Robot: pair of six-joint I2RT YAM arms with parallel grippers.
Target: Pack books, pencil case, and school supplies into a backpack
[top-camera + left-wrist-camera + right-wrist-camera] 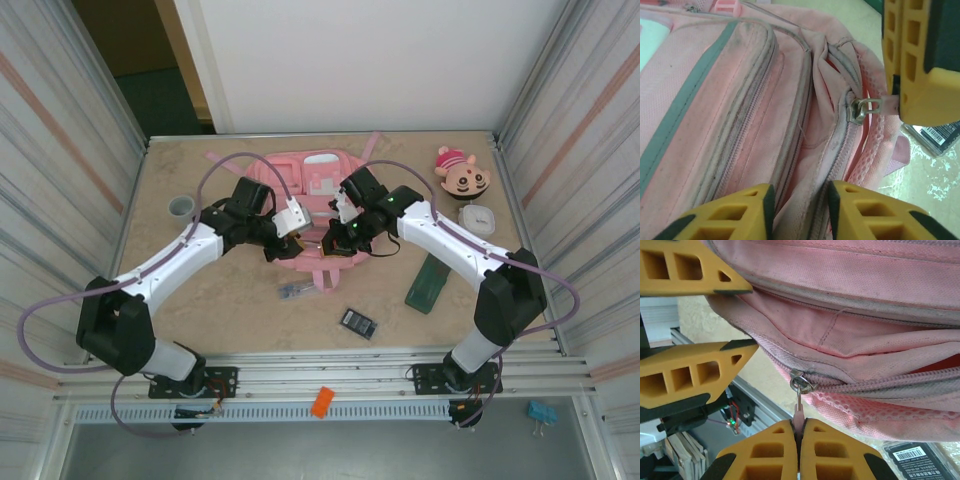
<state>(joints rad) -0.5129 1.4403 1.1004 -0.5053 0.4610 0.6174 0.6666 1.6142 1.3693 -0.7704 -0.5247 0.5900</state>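
Looking at the large pink fabric backpack (300, 170) lying at the far middle of the beige table (200, 300), we find our left gripper (800, 192) closing on a fold of it just beside the zip track (880, 385). Our right gripper (799, 427), the nearer one, is pressed together on the small pink zip tab (798, 412), which points straight at those jaws, square to the zip track.

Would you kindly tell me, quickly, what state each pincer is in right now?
Left pincer: closing on a fold of the backpack.
Right pincer: closed, holding the zip pull.
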